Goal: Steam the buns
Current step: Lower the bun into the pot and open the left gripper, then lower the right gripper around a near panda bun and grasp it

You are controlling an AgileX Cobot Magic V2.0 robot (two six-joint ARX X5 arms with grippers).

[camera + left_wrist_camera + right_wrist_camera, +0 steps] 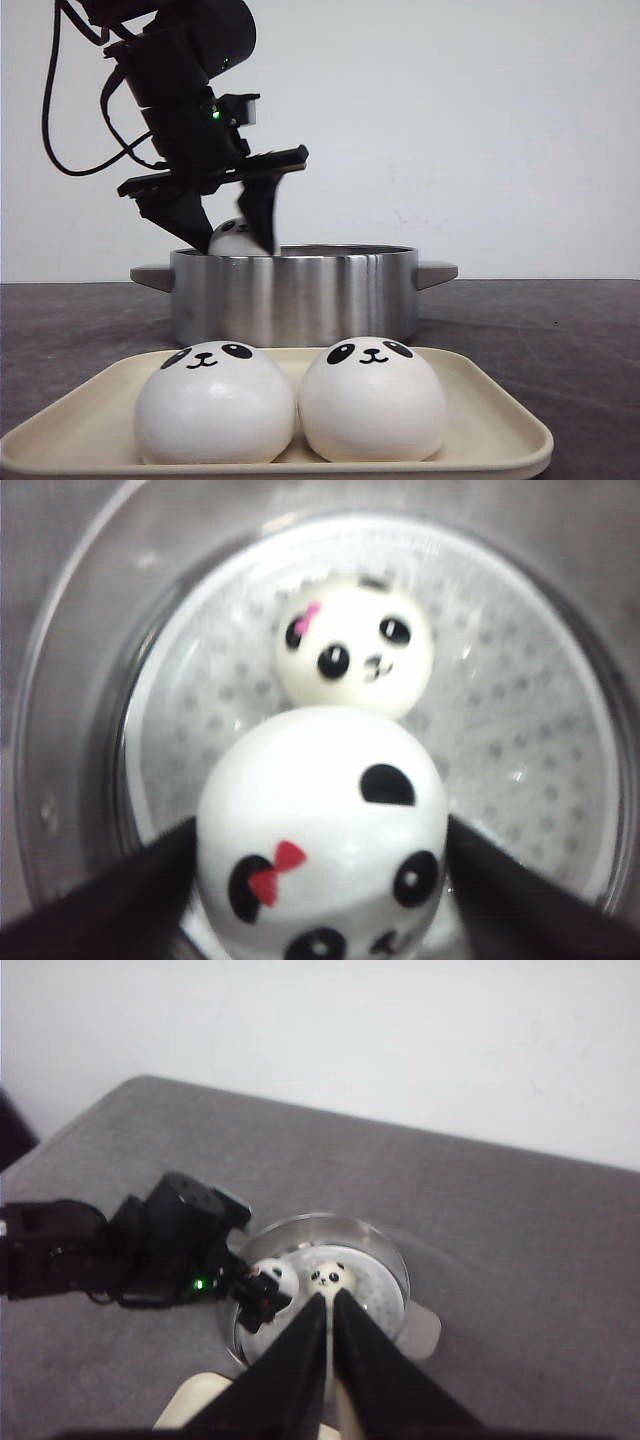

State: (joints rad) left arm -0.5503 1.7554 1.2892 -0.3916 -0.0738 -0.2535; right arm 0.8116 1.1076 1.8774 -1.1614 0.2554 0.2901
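My left gripper (236, 222) is opening around a white panda bun (230, 240) with a red bow at the rim of the steel pot (300, 300). In the left wrist view this bun (320, 830) sits between the dark fingers (110, 900), above the perforated steamer plate (520, 730). A second panda bun (355, 650) lies on that plate. Two more buns (213, 405) (372, 400) sit side by side on the cream tray (500, 425). My right gripper (328, 1302) is shut and empty, high above the pot (390, 1255); it is out of the front view.
The pot has a flat handle on each side (437, 272). The tray stands in front of the pot, near the table's front edge. The dark grey table (560, 330) runs back to a white wall. The left arm (150, 1250) reaches in from the pot's left.
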